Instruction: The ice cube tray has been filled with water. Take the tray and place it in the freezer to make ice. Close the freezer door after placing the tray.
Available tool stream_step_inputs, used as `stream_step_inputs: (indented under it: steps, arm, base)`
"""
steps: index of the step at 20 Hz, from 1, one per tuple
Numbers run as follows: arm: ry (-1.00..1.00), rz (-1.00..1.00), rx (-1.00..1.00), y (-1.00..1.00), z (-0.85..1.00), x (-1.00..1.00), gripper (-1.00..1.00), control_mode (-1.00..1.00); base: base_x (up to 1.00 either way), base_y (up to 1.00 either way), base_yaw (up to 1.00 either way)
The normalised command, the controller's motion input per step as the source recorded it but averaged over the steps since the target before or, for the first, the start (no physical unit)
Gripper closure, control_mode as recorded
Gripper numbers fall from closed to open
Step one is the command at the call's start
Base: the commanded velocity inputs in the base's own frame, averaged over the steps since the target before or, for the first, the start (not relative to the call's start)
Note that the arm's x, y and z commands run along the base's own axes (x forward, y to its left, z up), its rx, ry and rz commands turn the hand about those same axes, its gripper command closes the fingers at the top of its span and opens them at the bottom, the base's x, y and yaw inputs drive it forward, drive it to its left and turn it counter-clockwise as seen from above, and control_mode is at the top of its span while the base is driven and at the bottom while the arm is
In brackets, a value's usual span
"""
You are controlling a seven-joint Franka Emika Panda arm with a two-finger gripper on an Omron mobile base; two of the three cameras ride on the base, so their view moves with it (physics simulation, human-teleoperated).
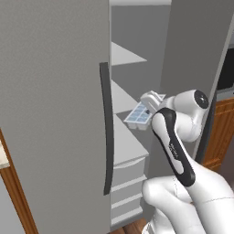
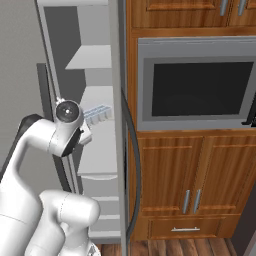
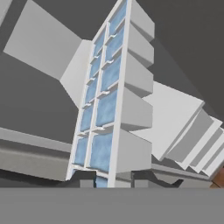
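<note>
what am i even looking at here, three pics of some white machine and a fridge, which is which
It is a white robot arm on a driving base, in a computer-drawn kitchen. Two pictures come from cameras behind the arm, left and right. The third looks along its hand, so it appears tilted. The fingers are shut on one end of an ice cube tray, whose cells hold pale blue water. The arm holds the tray inside the open freezer, above a white shelf. The grey freezer door with the dark handle stands open. On the right are wooden cabinets and a built-in oven.
</note>
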Motion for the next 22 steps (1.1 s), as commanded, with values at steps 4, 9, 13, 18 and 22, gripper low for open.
stream_step_inputs:
  steps: [4, 9, 13, 18, 22]
  arm:
    - [0.00, 0.00, 0.00, -0.03, -0.06, 0.13, 1.00, -1.00]
    - [0.00, 0.00, 0.00, 0.00, -0.06, 0.17, 1.00, -1.00]
    - [0.00, 0.00, 0.00, 0.00, -0.08, 0.21, 1.00, -1.00]
    - [0.00, 0.00, 0.00, 0.00, -0.03, 0.18, 1.00, -1.00]
    - [0.00, 0.00, 0.00, 0.00, 0.00, 0.17, 1.00, -1.00]
  base:
    - [0.00, 0.00, 0.00]
    - [0.00, 0.00, 0.00]
    - [0.00, 0.00, 0.00]
    - [0.00, 0.00, 0.00]
    - [0.00, 0.00, 0.00]
